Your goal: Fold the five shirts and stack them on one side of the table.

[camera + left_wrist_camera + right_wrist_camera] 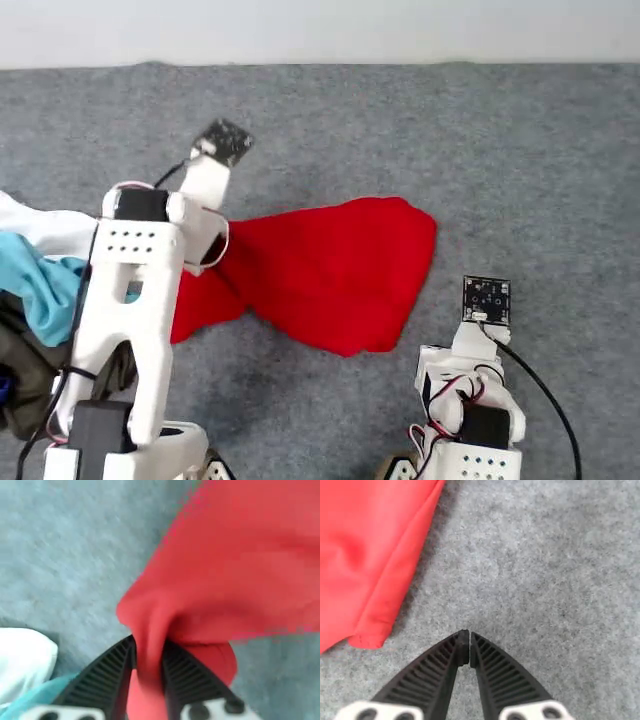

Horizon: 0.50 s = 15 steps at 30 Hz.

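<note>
The table (500, 130) carries a grey felt-like surface across its full width. The red shirt (330, 270) lies at the middle of the table, spread wide toward the right and narrowing to a bunched, gathered end toward the left.

The left arm (130, 300) extends from the near edge over the left part of the table. The left gripper (148, 645) is clamped on the bunched end of the red shirt, with a fold of red fabric pressed between both fingers.

A pile of garments (35, 300) sits at the left edge: a white shirt (40, 225) farthest back, a teal shirt (40, 285) next, dark fabric (25, 370) nearest.

The right arm (470, 400) is folded back at the near edge, right of centre. The right gripper (466, 639) is closed with its tips touching and nothing between them, over bare grey surface just beside the red shirt's corner.
</note>
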{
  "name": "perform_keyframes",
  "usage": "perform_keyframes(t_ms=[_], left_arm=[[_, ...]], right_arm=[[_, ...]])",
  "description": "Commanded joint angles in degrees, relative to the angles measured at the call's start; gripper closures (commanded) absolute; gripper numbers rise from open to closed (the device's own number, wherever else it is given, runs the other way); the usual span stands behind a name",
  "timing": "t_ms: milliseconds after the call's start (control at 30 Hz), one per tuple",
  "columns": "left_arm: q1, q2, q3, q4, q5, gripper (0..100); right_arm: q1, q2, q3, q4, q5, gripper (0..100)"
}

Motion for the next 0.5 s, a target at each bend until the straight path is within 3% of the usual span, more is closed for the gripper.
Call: perform_keyframes(t_ms=[0,267,467], left_arm=[[-0.09,-2.02,1.10,3.60,-1.41,98],[-0.09,-2.46,-2.42,18.11,-1.41,89],[-0.79,-2.55,-4.18,21.10,0.53,87]], right_arm=[[0.75,-0.40,0.88,0.48,-0.44,98.8],[0.40,-0.40,0.88,0.48,-0.53,98.9],[0.48,-0.40,0.88,0.48,-0.53,98.7]])
